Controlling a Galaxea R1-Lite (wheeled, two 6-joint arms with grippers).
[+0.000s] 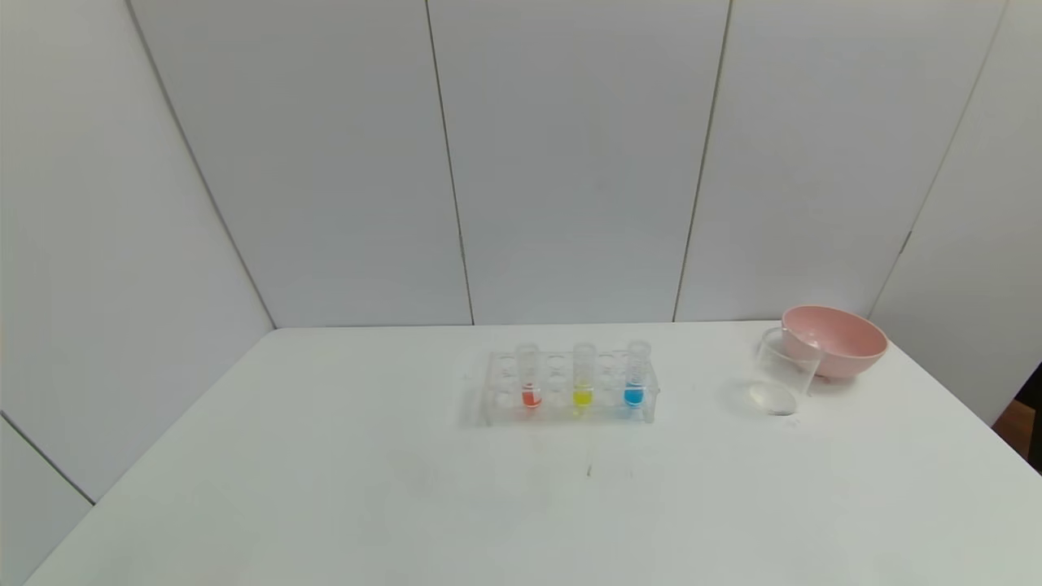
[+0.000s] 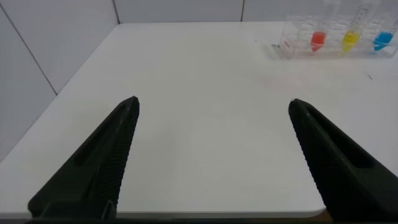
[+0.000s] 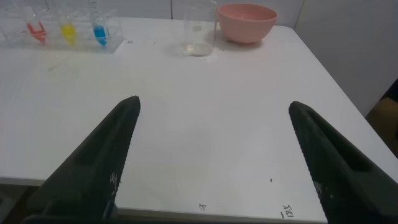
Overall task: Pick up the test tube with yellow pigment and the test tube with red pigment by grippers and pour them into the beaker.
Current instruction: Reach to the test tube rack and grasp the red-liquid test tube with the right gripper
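On the counter (image 1: 326, 488), a clear rack (image 1: 570, 389) holds the red tube (image 1: 530, 382), yellow tube (image 1: 583, 381) and blue tube (image 1: 635, 379) upright, in that order from left to right. Well to the right stands the beaker (image 1: 783, 376), touching or just before the pink bowl (image 1: 837, 339).

Both hands are raised near the counter's front edge, out of the head view: left hand (image 2: 214, 109) and right hand (image 3: 214, 109), each with fingers spread wide, holding nothing.

Nothing is grasped yet. Each hand should probably come down square on a tube's bare upper glass, close gently, then lift straight up so the rack stays put. The tubes lie well ahead of both hands.
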